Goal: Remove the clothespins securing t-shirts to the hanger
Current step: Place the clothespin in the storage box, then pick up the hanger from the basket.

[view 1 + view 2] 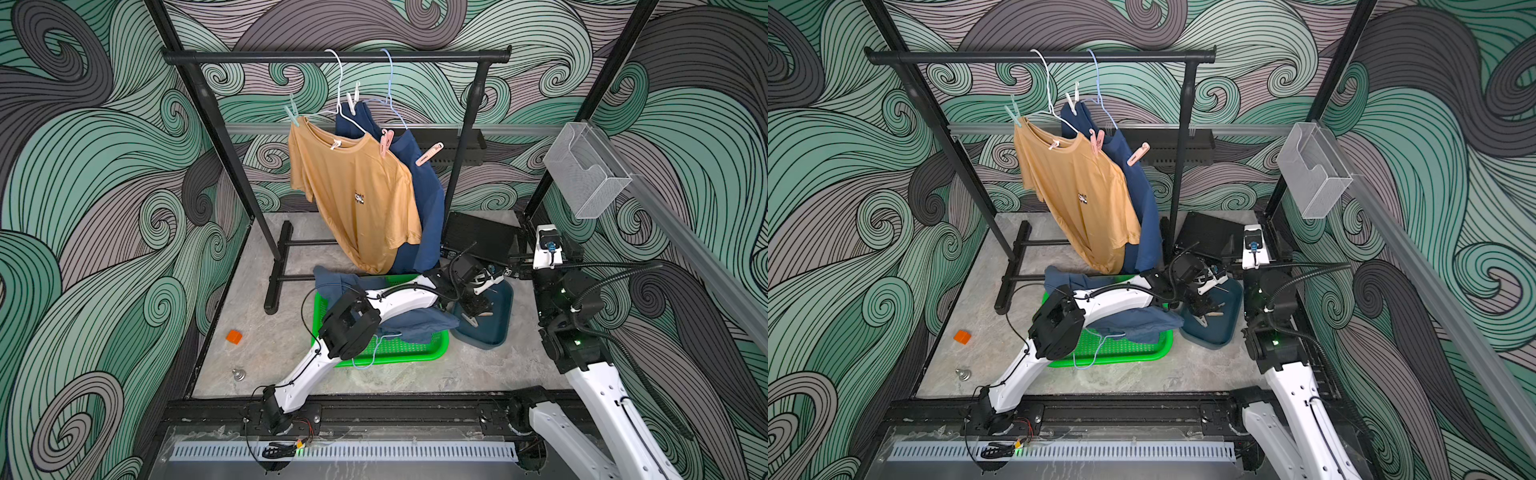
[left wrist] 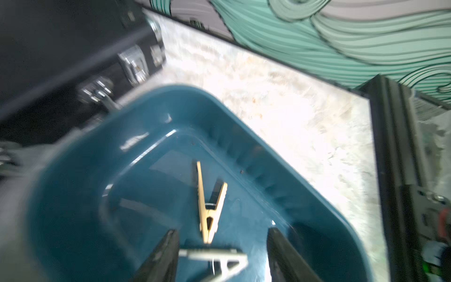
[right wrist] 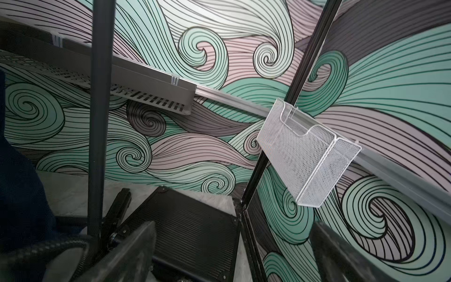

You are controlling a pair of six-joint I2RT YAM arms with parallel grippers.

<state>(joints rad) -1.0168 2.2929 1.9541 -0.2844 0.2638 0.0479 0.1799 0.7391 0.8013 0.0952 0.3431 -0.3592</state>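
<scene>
Swirling green and grey waves cover the walls around a pale marbled bench (image 1: 266, 332). Above a dark blue tray (image 2: 234, 136) on it hangs the left hand (image 2: 222, 232), its fingers (image 2: 166, 254) standing apart with nothing clamped. A white clothespin (image 2: 214, 258) shows in the gap between them, its long axis running crosswise from one finger toward the other; the blurred left wrist view does not settle whether it touches either. Just beyond lies a peach clothespin (image 2: 210, 207), flat on the tray floor, with its long axis leading away from the hand, pinching tip nearest and splayed handles farthest. In both top views these two are only pale slivers under the hand. Beside the tray, a blue t-shirt (image 1: 415, 322) is heaped in a green basket (image 1: 399, 353) beneath the left arm. Only the top views show the rail (image 1: 332, 57), where a mustard t-shirt (image 1: 357, 191) and a navy t-shirt (image 1: 428, 199) hang with a mint clothespin (image 1: 293, 112), a second white clothespin (image 1: 353, 101), a pink clothespin (image 1: 385, 143) and a pale pink clothespin (image 1: 429, 154) slanting upward. The right hand (image 3: 233, 224) gapes wide and empty, facing a white mesh basket (image 3: 305, 158).
</scene>
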